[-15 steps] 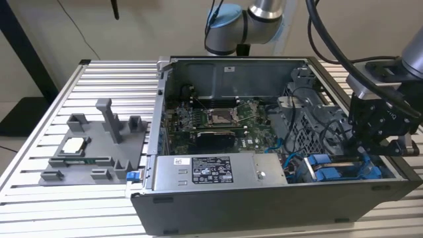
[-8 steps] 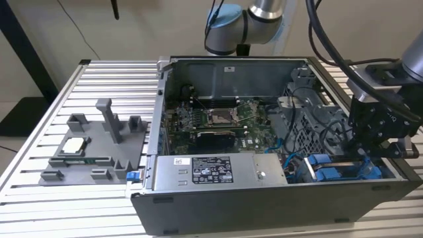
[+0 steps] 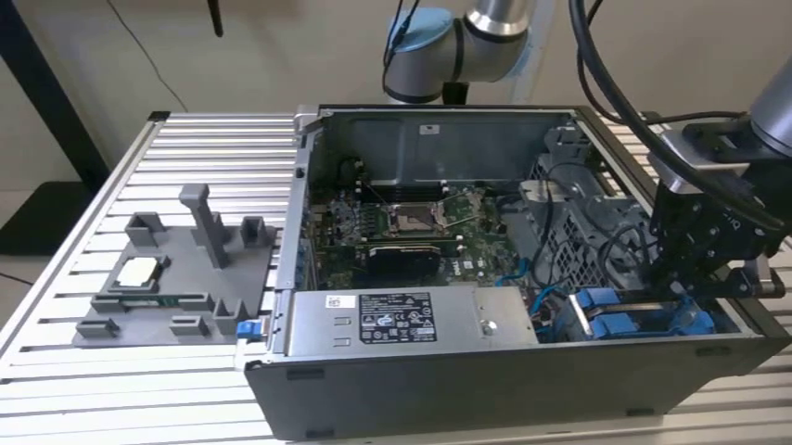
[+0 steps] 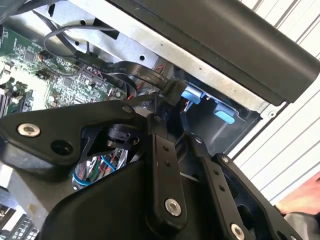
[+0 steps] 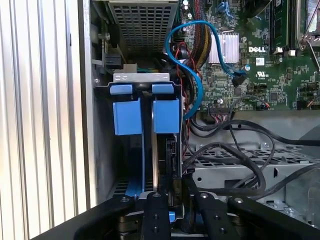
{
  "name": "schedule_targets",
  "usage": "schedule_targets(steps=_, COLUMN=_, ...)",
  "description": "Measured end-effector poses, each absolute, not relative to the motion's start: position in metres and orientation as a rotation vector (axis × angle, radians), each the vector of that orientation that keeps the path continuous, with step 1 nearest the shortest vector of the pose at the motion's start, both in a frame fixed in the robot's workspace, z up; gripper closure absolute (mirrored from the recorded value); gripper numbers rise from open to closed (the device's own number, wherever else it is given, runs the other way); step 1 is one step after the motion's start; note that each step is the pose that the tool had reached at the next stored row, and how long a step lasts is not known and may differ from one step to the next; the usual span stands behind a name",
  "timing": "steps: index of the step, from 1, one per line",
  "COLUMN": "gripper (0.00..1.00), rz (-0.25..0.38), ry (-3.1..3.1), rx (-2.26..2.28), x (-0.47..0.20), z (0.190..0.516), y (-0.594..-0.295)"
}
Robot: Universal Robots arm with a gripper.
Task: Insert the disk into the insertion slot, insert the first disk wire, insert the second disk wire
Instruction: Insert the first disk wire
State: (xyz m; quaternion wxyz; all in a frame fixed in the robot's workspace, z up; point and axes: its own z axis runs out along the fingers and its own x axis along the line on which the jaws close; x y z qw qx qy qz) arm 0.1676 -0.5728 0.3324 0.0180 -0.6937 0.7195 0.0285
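My gripper (image 3: pixel 696 289) hangs over the near corner of the open computer case on the exterior view's right. The insertion slot (image 5: pixel 145 87), a grey metal bay with blue plastic tabs, lies right in front of the fingers. The disk (image 5: pixel 167 150) stands edge-on inside it, dark, beside a blue carrier strip. In the second wrist view the gripper (image 4: pixel 167 100) is shut on the black plug (image 4: pixel 173 90) of a disk wire. A flat black cable (image 4: pixel 125 67) trails from the plug towards the motherboard. The plug sits close above the blue tabs (image 4: pixel 192 95).
A grey labelled power-supply box (image 3: pixel 396 320) lies along the case's near side. A perforated metal cage (image 5: pixel 142 22) and blue and black cables (image 5: pixel 192 75) crowd the bay. The motherboard (image 3: pixel 409 222) fills the middle. A grey fixture (image 3: pixel 173 278) rests on the slatted table (image 3: pixel 74 371).
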Motion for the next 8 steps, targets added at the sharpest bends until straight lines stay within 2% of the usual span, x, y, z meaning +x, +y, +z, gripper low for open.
schedule_targets(steps=1, gripper=0.73, rz=0.089, ry=2.235, rx=-2.155, x=0.168, z=0.332, y=-0.573)
schedule_targets(steps=8, gripper=0.73, rz=0.09, ry=2.235, rx=-2.155, x=0.167, z=0.343, y=-0.573)
